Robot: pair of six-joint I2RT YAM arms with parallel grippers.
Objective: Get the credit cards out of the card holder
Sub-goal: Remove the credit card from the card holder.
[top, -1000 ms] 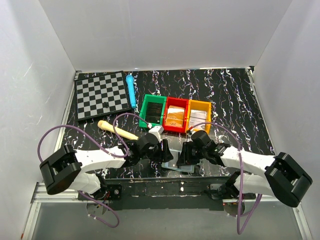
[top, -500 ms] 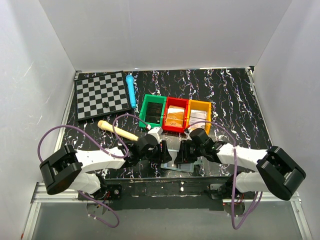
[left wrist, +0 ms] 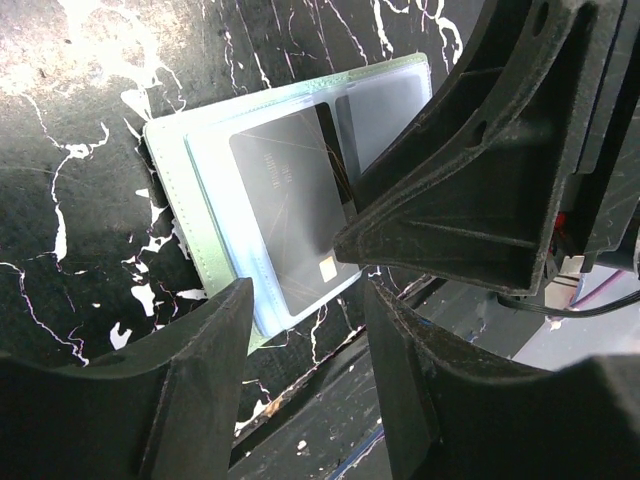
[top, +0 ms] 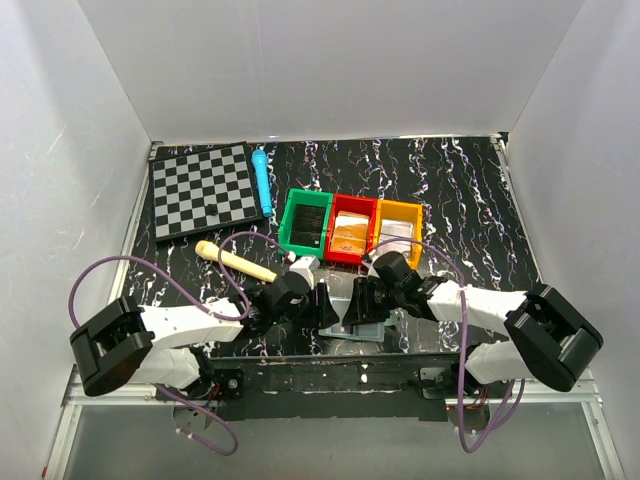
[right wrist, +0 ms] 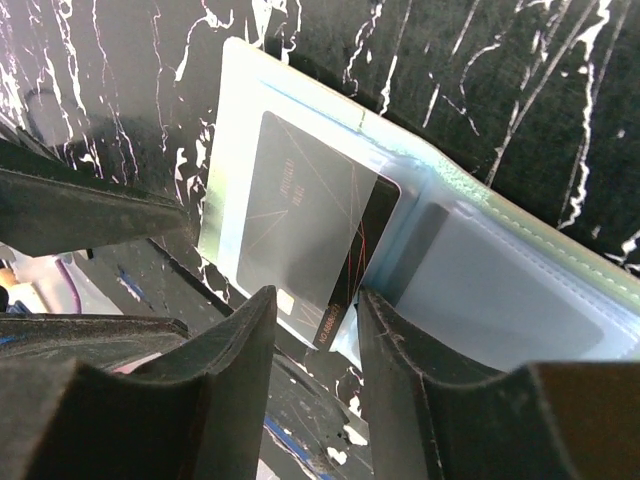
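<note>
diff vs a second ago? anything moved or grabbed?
The right hand slid left toward the left hand, its arm swinging in along the near edge. The left hand barely shifted. Both are open over the open card holder, nothing gripped. The dark card sits in its pocket as before. The card holder shifted slightly left; the bins, chessboard and wooden stick stayed put.

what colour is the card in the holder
Dark grey card, clearest in the right wrist view.
</note>
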